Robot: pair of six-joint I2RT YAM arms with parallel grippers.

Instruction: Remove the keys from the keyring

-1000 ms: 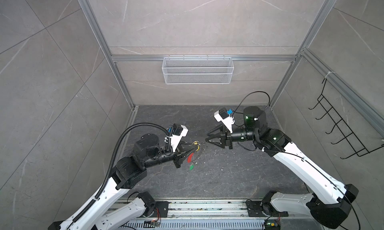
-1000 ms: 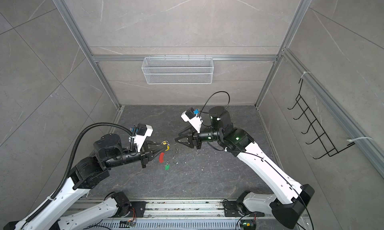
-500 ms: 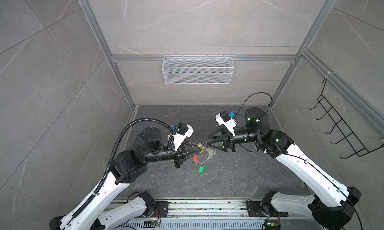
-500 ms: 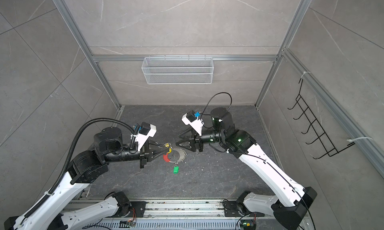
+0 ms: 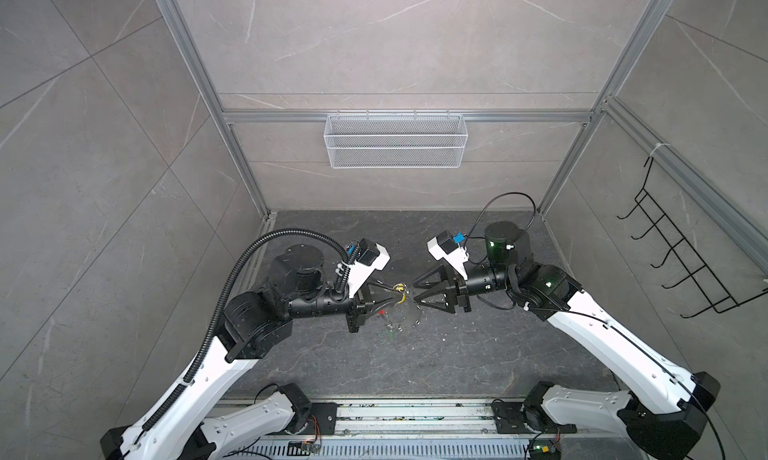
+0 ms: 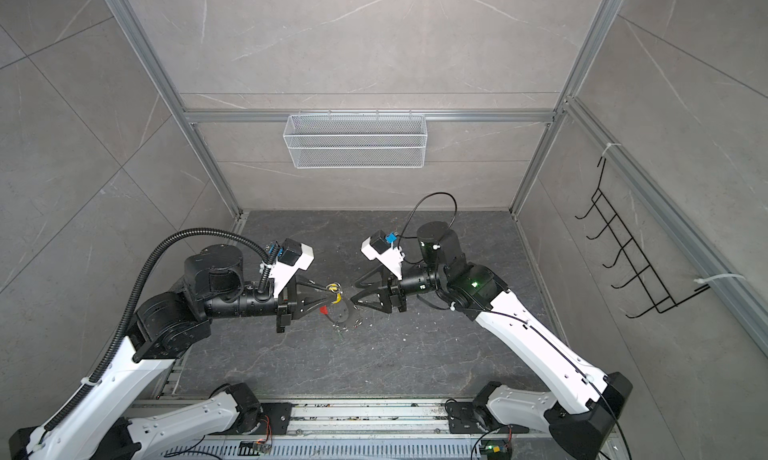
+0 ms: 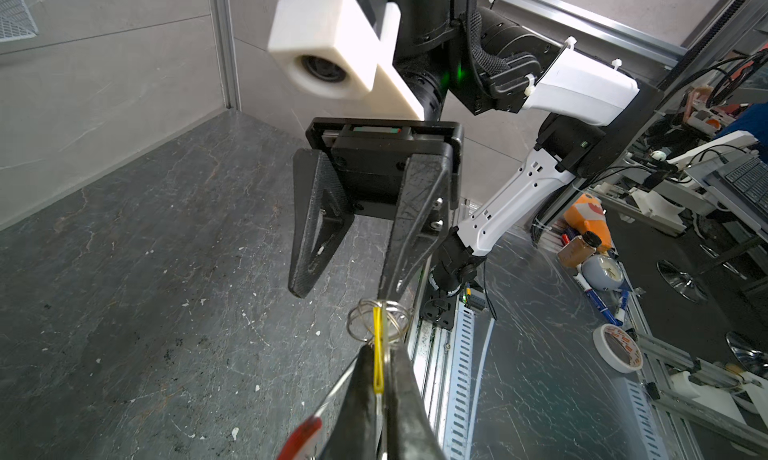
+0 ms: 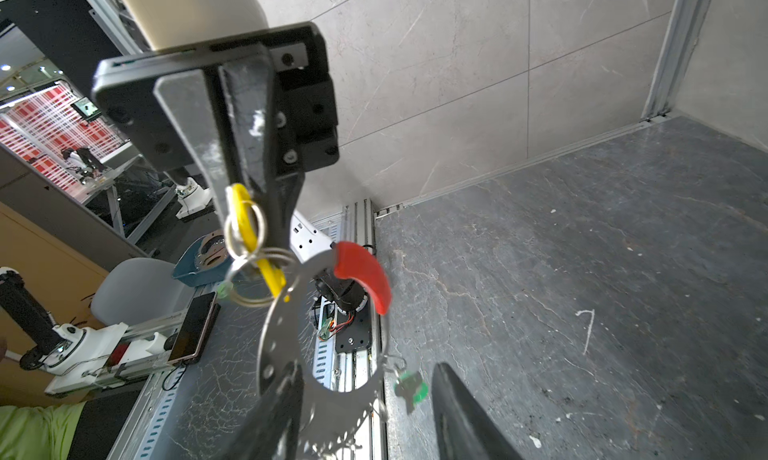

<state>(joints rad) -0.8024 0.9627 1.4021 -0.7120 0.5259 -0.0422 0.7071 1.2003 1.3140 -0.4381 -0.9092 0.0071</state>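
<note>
Yellow-tagged silver key: clamped in left hand | flat silver metal keyring, red sleeve: dangling at its 6 o'clock (airborne), green-tagged key aboard | right hand: jaws apart, empty, 3 o'clock | neither looks freed

Deck under me: dark grey stone-look slab with pale veins running across it, and the slab reads the same in both top views. Tiled walls close it off far, left and right. An aluminium channel runs along its left edge. The near edge butts a silver rail; my left base and right base are bolted to that rail, not to the slab. Lying on the slab are small white flecks, scattered around the middle, too small to identify. The right wrist view shows a thin white hook-shaped mark; can't tell scratch or paint. The surface is scuffed, with a dull sheen.
</note>
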